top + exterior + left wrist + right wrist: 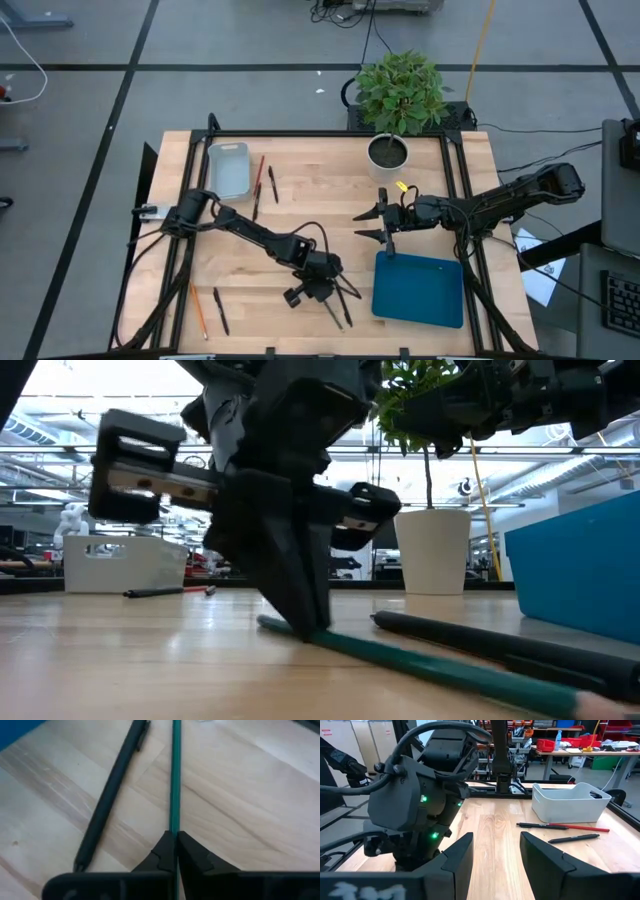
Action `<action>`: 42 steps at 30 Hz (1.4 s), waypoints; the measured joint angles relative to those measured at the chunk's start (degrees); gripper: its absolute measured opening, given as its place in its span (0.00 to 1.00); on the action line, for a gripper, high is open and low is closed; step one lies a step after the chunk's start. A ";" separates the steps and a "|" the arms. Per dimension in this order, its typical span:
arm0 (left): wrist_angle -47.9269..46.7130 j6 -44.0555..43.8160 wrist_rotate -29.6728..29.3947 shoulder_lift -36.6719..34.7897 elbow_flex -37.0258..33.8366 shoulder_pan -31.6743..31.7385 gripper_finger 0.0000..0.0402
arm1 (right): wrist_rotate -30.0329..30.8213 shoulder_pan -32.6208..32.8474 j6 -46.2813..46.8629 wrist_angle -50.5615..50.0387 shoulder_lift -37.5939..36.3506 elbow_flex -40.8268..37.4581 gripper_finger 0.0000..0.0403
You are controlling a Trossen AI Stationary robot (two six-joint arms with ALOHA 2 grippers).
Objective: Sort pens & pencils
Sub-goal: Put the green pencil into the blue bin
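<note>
A green pencil (pixel 175 775) lies on the wooden table (pixel 300 240), with a black pen (pixel 107 795) beside it, close to the blue tray (pixel 418 290). My left gripper (pixel 176 845) is down at the table and shut on the green pencil. My right gripper (pixel 380 222) hangs open above the table, behind the blue tray, with nothing between its fingers (pixel 462 860). A red pencil (pixel 260 180) and two more pens (pixel 272 184) lie next to the white tray (pixel 228 168). An orange pencil (pixel 198 310) and a pen (pixel 220 310) lie near the front left. My left gripper pinches the green pencil between its two fingertips (pixel 167 851), close to one end (pixel 268 623). The fingers slant down from above, and the pencil runs on ahead of them (pixel 175 820). The pencil lies along the table top (pixel 420 660).
A potted plant (pixel 390 150) stands at the back of the table. The blue tray's wall (pixel 580 575) rises just right of the pencil and the pen (pixel 470 635). Bare wood lies between the two trays.
</note>
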 joint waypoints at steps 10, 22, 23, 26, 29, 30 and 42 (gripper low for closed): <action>-6.92 -2.26 0.10 -6.08 -0.20 -0.02 0.00 | 0.00 -0.06 -0.57 0.13 0.02 0.02 0.37; -8.93 -9.91 -15.90 -6.50 -1.35 -2.38 0.11 | 0.00 -0.09 -0.70 0.46 0.02 0.02 0.37; -9.15 -10.25 -16.86 -6.50 -1.33 -2.92 0.14 | 0.00 -0.09 -0.87 0.46 0.02 0.02 0.37; -10.18 -12.07 -17.05 -6.52 -1.33 -4.22 0.25 | 0.00 -0.09 -1.01 0.47 0.02 0.02 0.37; -12.59 -14.44 -15.01 -6.54 -0.40 -5.20 0.35 | 0.00 -0.09 -1.01 0.53 0.02 0.02 0.37; -13.04 -14.79 -14.93 -6.59 -0.10 -5.59 0.38 | 0.00 -0.09 -1.01 0.58 0.02 0.02 0.37; -15.88 -16.51 -18.07 -6.48 0.38 -4.90 0.46 | 0.00 -0.09 -0.61 1.33 0.02 0.02 0.37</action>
